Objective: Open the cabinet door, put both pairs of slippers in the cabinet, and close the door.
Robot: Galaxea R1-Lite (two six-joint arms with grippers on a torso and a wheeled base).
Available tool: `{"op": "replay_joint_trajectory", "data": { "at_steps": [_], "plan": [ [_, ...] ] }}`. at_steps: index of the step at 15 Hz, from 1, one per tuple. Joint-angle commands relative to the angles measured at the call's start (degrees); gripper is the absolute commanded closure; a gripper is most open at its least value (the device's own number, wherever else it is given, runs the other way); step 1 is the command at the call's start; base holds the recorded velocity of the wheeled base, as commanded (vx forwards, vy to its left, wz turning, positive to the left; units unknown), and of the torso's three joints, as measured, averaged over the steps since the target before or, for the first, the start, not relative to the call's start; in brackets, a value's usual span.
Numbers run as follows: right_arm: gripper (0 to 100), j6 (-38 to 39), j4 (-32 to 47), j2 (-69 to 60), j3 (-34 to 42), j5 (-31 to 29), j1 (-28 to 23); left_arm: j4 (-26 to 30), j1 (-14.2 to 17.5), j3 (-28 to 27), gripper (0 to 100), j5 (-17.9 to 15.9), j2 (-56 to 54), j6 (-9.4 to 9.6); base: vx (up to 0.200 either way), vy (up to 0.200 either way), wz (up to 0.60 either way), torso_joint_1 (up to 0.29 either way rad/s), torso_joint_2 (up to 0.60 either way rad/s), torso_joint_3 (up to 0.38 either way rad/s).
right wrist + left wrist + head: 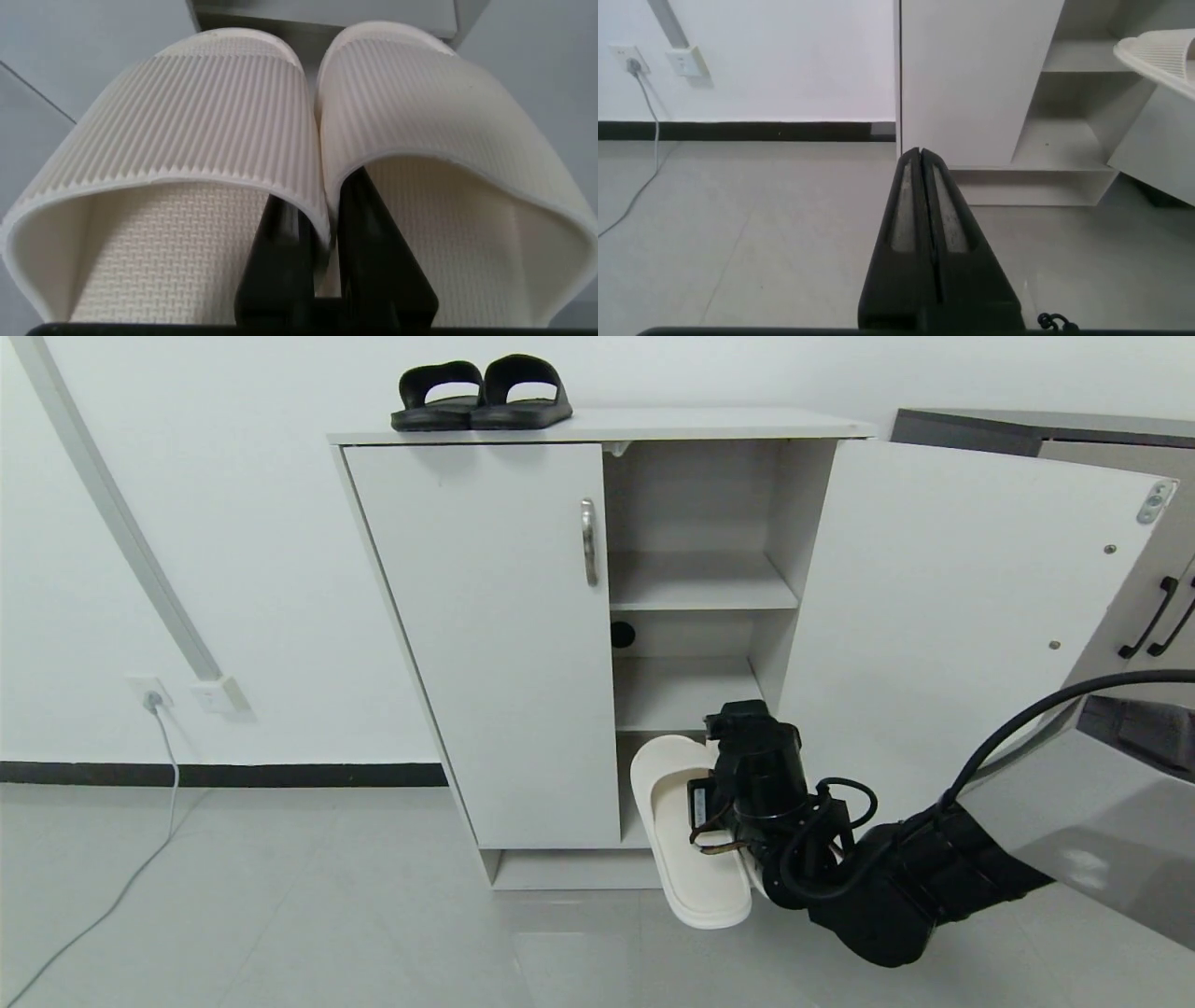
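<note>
One slipper pair (481, 394) is set on the cabinet (709, 425) top (left end); the other pair (686, 831) is held at the lowest compartment's mouth, left of the open door (943, 616).

The white cabinet (485, 644) has its right door (943, 616) swung open. Black slippers (481, 394) sit side by side on the cabinet's top. Cream slippers (681, 840), pinched together in the right hand (322, 238), tilt at the cabinet's bottom opening.

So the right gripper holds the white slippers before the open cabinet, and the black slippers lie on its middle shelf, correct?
Not quite. The black slippers lie on top of the cabinet, not on its middle shelf, as the head view shows. The right gripper does hold the white slippers before the open cabinet.
</note>
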Motion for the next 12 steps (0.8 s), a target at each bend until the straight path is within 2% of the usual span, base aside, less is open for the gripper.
{"op": "replay_joint_trajectory", "data": {
  "at_steps": [1,9,12],
  "plan": [
    [100,0.0,0.0,0.6,0.0,0.0,0.0,0.0,0.0,0.0,100,0.1,0.3,-0.09,0.000,0.000,0.00,0.000,0.00,0.000],
    [100,0.0,-0.5,1.1,0.1,-1.1,0.3,0.0,0.0,0.0,100,-0.1,0.3,0.09,0.000,0.000,0.00,0.000,0.00,0.000],
    [100,0.0,-0.5,1.6,-0.6,-1.1,0.3,0.0,0.0,0.0,100,-0.1,0.4,0.09,0.000,0.000,0.00,0.007,0.00,-0.155]
  ]
}}
